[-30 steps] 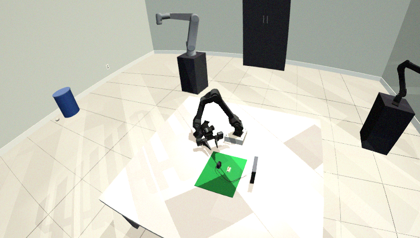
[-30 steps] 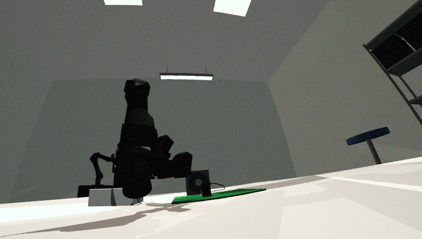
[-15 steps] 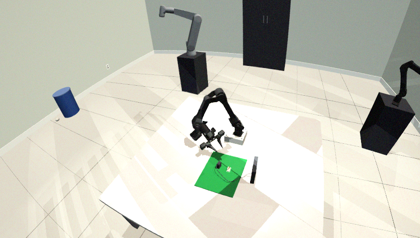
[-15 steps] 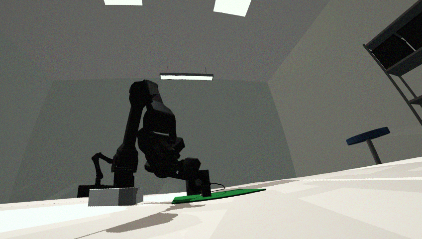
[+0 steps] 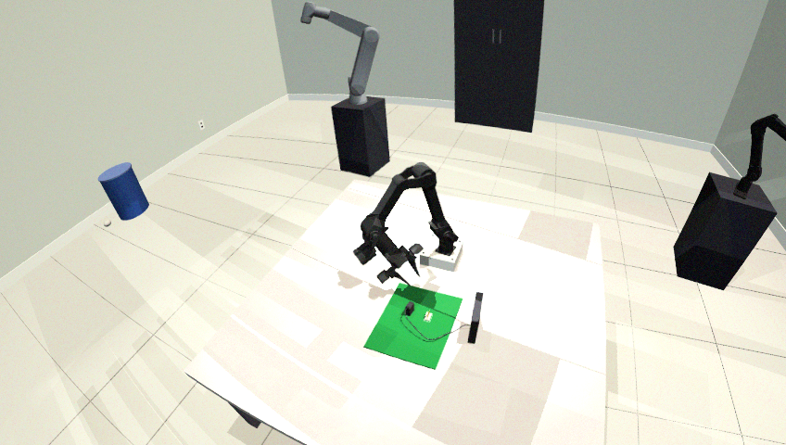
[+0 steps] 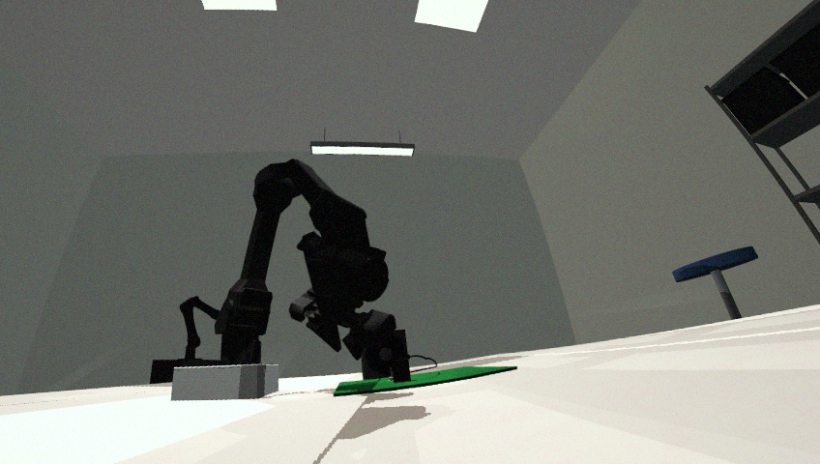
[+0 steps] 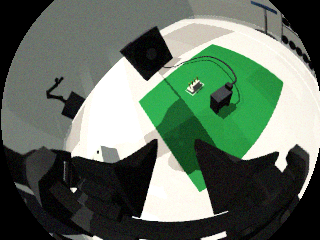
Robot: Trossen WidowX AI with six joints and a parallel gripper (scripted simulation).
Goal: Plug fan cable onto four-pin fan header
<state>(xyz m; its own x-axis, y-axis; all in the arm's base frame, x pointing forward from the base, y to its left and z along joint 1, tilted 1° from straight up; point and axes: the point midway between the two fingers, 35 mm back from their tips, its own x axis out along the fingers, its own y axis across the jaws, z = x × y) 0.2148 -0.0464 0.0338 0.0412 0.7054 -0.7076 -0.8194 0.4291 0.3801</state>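
The cable's black plug (image 5: 410, 309) (image 6: 401, 361) (image 7: 220, 100) stands on the green board (image 5: 386, 336) (image 6: 460, 376) (image 7: 262, 92), beside the header and apart from it. The pale four-pin header (image 5: 429, 317) (image 7: 194, 87) shows bare pins; I cannot make it out in the exterior view. A thin dark cable (image 5: 427, 339) (image 7: 207, 57) loops from the plug to the black fan (image 5: 475, 317) (image 6: 371, 362) (image 7: 147, 54). My gripper (image 5: 413, 280) (image 6: 345, 349) (image 7: 176, 143) is partly open and empty, above the board's edge nearest the arm base, away from plug and header.
The fan stands upright just beyond the board's edge. My arm's pale base block (image 5: 439, 260) (image 6: 210, 382) is on the white table (image 5: 551, 298) behind the board. Other robot arms stand on dark pedestals (image 5: 359, 137) (image 5: 722, 231) away from the table.
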